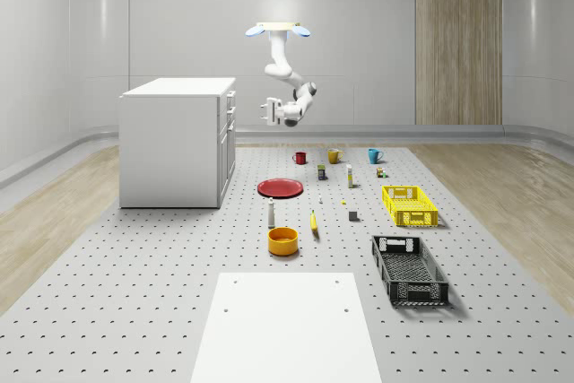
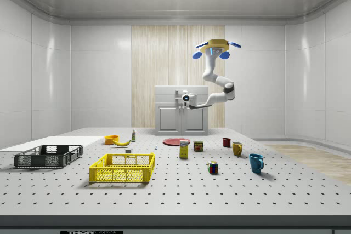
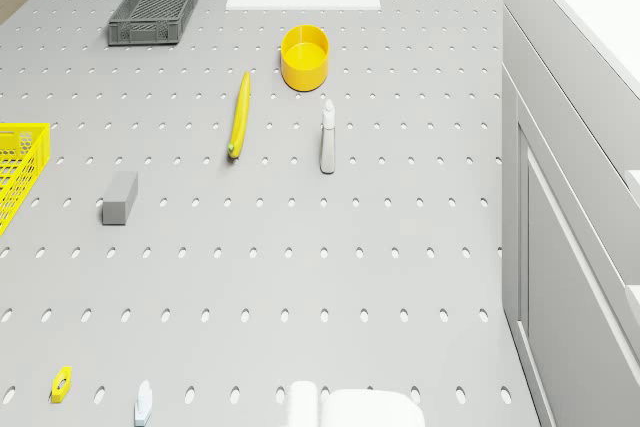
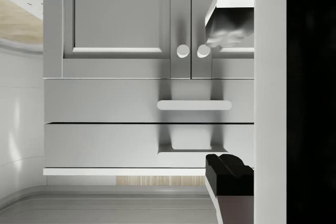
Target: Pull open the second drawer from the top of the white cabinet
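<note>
Two fingers stand apart, so the jaws (image 1: 265, 111) hold nothing, facing the white cabinet (image 1: 175, 143) while the drone (image 1: 277, 30) hovers beside it.

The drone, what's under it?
Under the hovering drone hangs its arm, the gripper level with the cabinet drawers. Below that lies a red plate on the table.
</note>
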{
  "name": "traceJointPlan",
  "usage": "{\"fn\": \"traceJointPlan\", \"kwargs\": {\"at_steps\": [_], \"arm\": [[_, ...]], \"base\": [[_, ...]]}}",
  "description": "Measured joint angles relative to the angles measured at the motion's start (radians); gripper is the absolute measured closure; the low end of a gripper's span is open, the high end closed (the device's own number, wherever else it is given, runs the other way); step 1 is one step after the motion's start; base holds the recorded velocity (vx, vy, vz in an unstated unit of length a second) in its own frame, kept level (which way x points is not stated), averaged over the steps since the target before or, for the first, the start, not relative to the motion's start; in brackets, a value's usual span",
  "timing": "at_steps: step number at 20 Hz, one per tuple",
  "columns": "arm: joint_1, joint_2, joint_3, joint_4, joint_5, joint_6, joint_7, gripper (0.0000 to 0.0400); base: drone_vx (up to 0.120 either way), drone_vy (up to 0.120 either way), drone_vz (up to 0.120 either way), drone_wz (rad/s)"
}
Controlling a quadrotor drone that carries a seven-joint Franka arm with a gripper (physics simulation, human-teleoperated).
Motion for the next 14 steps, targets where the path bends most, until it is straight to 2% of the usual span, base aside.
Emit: {"fn": "traceJointPlan", "kwargs": {"at_steps": [14], "arm": [[0.078, 0.089, 0.133, -0.018, 0.186, 0.141, -0.082, 0.0100]], "base": [[0.000, 0.000, 0.000, 0.000]]}}
